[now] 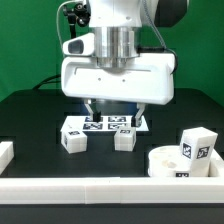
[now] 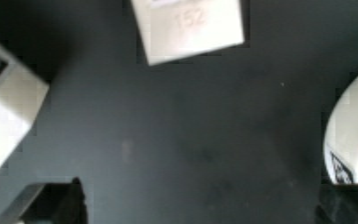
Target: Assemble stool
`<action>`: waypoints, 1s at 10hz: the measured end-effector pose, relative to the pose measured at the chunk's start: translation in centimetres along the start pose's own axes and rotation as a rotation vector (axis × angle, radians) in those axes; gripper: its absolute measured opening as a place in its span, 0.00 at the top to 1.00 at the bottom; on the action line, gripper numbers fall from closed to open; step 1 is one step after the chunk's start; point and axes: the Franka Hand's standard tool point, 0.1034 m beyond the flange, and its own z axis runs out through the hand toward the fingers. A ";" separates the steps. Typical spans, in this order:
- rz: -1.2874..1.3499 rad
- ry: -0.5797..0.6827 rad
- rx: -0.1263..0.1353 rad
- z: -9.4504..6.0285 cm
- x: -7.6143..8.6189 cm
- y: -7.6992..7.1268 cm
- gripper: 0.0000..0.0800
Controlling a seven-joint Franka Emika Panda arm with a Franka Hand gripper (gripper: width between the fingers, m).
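Observation:
The round white seat (image 1: 170,163) lies at the exterior view's lower right, with one white tagged leg (image 1: 197,147) standing at it. Two more white legs (image 1: 72,135) (image 1: 124,137) lie on the black table in front of the arm. My gripper (image 1: 113,108) hangs above the table just in front of these two legs, open and empty. In the wrist view my gripper (image 2: 197,205) has dark fingertips (image 2: 51,200) wide apart over bare black table. A leg (image 2: 190,28) lies ahead, another leg (image 2: 2,100) to one side, and the seat's curved rim (image 2: 354,120) to the other.
The marker board (image 1: 110,121) lies flat behind the gripper. A long white rail (image 1: 100,190) runs along the front edge and a short white rail end (image 1: 5,153) sits at the exterior view's left. A green wall stands behind.

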 end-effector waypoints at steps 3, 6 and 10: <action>-0.020 -0.121 -0.007 0.9 -0.7 0.8 0.19; -0.024 -0.280 -0.029 1.8 -1.4 1.2 0.19; -0.108 -0.529 -0.039 1.3 -1.5 1.0 0.19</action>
